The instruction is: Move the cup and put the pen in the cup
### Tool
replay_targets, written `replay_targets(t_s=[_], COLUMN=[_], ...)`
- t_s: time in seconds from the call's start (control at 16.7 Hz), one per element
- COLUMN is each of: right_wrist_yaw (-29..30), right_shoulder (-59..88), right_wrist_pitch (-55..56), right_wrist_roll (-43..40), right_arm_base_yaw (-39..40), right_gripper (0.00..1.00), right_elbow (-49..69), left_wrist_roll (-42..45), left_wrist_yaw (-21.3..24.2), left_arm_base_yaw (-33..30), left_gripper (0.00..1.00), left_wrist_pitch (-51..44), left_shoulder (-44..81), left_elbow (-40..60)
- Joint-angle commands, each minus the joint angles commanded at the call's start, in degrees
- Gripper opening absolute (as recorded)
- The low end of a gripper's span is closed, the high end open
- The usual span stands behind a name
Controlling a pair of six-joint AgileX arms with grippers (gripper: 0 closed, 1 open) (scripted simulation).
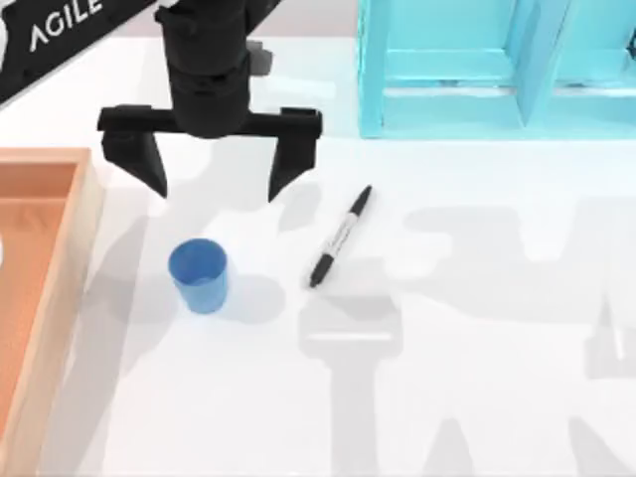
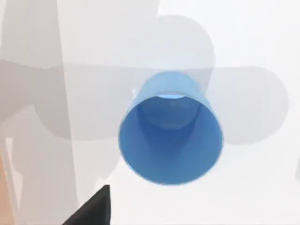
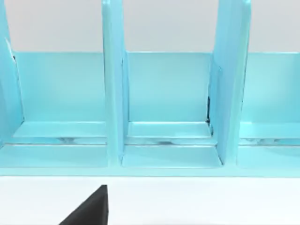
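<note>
Left gripper (image 1: 216, 189) was held above the table with fingers spread wide, just far of the upright cup (image 1: 199, 275). Pen (image 1: 340, 237) was noted lying to the cup's right, apart. Risk: the cup could probably be tipped if a finger clipped its rim on descent.

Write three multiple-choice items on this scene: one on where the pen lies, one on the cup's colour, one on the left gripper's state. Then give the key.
1. The pen lies:
A. inside the cup
B. on the table, right of the cup
C. in the shelf unit

2. The cup is:
A. red
B. green
C. blue

3. The left gripper is:
A. open above the table
B. shut on the pen
C. shut on the cup

Key: B, the pen lies flat beside the cup; C, its wall is plain blue; A, its fingers are spread with nothing between them.
</note>
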Motion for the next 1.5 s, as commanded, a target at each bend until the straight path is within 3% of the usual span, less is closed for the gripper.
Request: replay_targets(t_s=[0.3,0.72,1.5], right_wrist_yaw=[0.0,0.0,0.0], right_shoulder=[0.0,0.0,0.0], right_wrist_pitch=[0.0,0.0,0.0], right_wrist_roll=[0.0,0.0,0.0], right_arm_base_yaw=[0.0,0.0,0.0], right_gripper=[1.0,1.0,1.0], right_elbow=[0.0,0.0,0.0], left_wrist_roll=[-0.01,0.07,12.71], left_wrist_yaw=[0.01,-0.06,-9.47], left_arm_base_yaw=[0.1,0.21,-13.6], left_gripper=[1.0,1.0,1.0], left_wrist_pitch=[-13.81,-15.19,3.76], left_shoulder=[0.2,0.05,20.54], left_elbow=[14.52,16.15,20.78])
